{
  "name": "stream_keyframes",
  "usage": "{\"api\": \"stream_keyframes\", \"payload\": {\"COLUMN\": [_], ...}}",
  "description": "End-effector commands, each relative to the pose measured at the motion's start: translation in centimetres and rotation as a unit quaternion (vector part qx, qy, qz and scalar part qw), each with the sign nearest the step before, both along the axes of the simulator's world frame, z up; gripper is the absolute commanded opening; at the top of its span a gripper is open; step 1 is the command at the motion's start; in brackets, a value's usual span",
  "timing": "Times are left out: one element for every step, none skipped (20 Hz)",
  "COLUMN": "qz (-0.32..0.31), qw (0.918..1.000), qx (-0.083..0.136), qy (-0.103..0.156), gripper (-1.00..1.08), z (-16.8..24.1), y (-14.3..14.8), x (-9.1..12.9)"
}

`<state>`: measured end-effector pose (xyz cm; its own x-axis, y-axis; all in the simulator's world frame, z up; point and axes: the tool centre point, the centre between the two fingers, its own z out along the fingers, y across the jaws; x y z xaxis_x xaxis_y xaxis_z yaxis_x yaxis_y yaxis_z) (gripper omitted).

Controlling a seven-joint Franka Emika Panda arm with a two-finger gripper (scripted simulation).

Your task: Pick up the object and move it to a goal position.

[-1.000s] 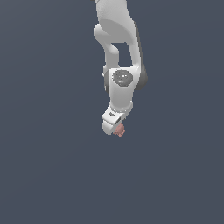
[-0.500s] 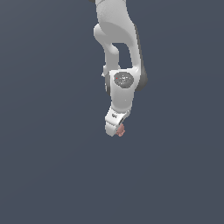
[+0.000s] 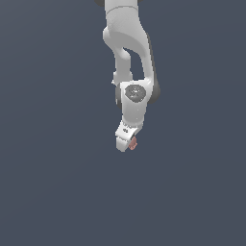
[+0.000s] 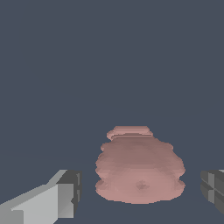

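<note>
Since a second ago the arm has barely shifted, only settling lower. The tool (image 4: 139,197) is spread, its fingers (image 4: 61,199) flanking the object (image 4: 139,168) without touching, ready to pinch; it lies on the desk (image 3: 57,192).

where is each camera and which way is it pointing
Exterior view: off the arm, facing the white arm as it hangs down over a plain dark surface, gripper lowest, the pinkish-red blob at its tip.
Wrist view: on the wrist, looking along the gripper at the blob, which sits between the two fingertips with gaps on both sides.
Shared: the blob and the gripper.
</note>
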<state>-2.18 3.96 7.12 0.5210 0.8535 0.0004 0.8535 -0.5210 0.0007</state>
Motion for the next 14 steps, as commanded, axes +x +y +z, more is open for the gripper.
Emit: {"api": "stream_keyframes", "payload": {"qz": [0.001, 0.001, 0.001, 0.001, 0.001, 0.001, 0.001, 0.001, 0.001, 0.001, 0.001, 0.001, 0.001, 0.001], "qw": [1.0, 1.0, 1.0, 1.0, 1.0, 1.0, 1.0, 1.0, 1.0, 1.0, 1.0, 1.0, 1.0, 1.0], "qx": [0.0, 0.0, 0.0, 0.0, 0.0, 0.0, 0.0, 0.0, 0.0, 0.0, 0.0, 0.0, 0.0, 0.0], "qy": [0.001, 0.001, 0.001, 0.0, 0.0, 0.0, 0.0, 0.0, 0.0, 0.0, 0.0, 0.0, 0.0, 0.0], "gripper": [1.0, 1.0, 1.0, 1.0, 1.0, 1.0, 1.0, 1.0, -1.0, -1.0, -1.0, -1.0, -1.0, -1.0], "z": [-1.4, -1.8, -2.2, -2.5, -2.7, -2.8, -2.9, -2.9, -2.9, -2.9, -2.9, -2.9, -2.9, -2.9], "y": [0.0, 0.0, 0.0, 0.0, 0.0, 0.0, 0.0, 0.0, 0.0, 0.0, 0.0, 0.0, 0.0, 0.0], "x": [-0.1, -0.1, -0.1, -0.1, -0.1, 0.0, 0.0, 0.0, 0.0, 0.0, 0.0, 0.0, 0.0, 0.0]}}
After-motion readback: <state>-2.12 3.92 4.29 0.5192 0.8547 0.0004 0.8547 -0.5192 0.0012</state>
